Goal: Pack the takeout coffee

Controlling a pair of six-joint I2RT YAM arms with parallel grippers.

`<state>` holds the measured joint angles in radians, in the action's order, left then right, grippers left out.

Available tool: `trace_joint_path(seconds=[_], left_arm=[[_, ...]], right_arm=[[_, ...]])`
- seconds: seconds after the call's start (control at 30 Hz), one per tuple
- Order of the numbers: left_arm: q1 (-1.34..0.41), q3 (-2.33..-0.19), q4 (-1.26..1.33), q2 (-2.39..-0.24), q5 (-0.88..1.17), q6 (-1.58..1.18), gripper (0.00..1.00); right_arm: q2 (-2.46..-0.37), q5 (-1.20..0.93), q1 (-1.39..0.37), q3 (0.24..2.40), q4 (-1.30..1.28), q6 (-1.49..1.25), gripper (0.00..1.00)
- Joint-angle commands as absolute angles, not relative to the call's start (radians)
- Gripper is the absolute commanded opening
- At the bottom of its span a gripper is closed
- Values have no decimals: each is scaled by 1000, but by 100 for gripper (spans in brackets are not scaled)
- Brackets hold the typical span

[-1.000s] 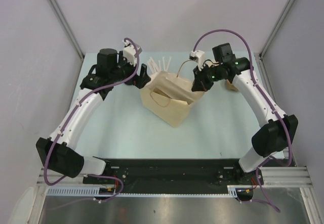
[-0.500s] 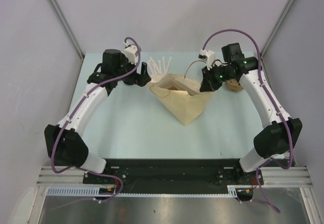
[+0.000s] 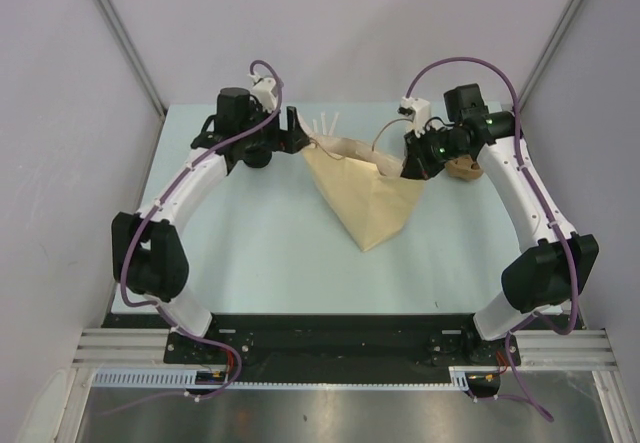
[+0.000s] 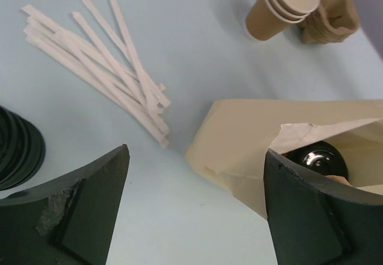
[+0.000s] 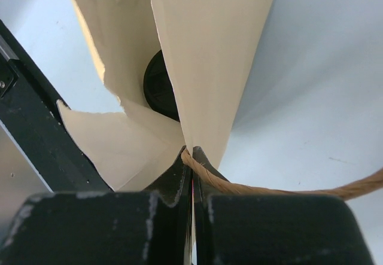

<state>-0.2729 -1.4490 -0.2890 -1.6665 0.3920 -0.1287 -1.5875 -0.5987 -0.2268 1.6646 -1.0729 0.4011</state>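
The tan paper bag (image 3: 366, 191) hangs tilted over the table's middle, lifted by its top edge. My right gripper (image 3: 413, 164) is shut on that edge beside the twine handle (image 5: 287, 188), as the right wrist view (image 5: 192, 152) shows. The takeout coffee's black lid (image 5: 158, 87) shows inside the bag, and also in the left wrist view (image 4: 320, 158); the cup body is hidden. My left gripper (image 3: 297, 133) is open and empty just left of the bag's mouth (image 4: 196, 158), with the bag's torn edge (image 4: 287, 134) by its right finger.
White wrapped straws (image 4: 105, 52) lie behind the bag (image 3: 325, 123). Stacked lidless paper cups (image 4: 280, 8) and brown cup carriers (image 4: 333, 11) sit at the back right (image 3: 462, 169). A stack of loose black lids (image 4: 18, 148) lies at the left.
The right gripper has pulled the bag's top a little to the right, and the bag hangs as a taut triangle. The left gripper has moved back and right, staying open.
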Motion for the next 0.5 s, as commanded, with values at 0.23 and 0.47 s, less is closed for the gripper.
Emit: trace_joint_path(seconds=[0.23,0.47], left_arm=[[-250,-1344,-100,-1510,753,-216,88],[-247,-1385,-124,-1431,632,-284,87]], right_arm=[[-1577,-542,-201,1698,-1114,367,0],[-1578,-534,-202,1694,-1101,348,0]])
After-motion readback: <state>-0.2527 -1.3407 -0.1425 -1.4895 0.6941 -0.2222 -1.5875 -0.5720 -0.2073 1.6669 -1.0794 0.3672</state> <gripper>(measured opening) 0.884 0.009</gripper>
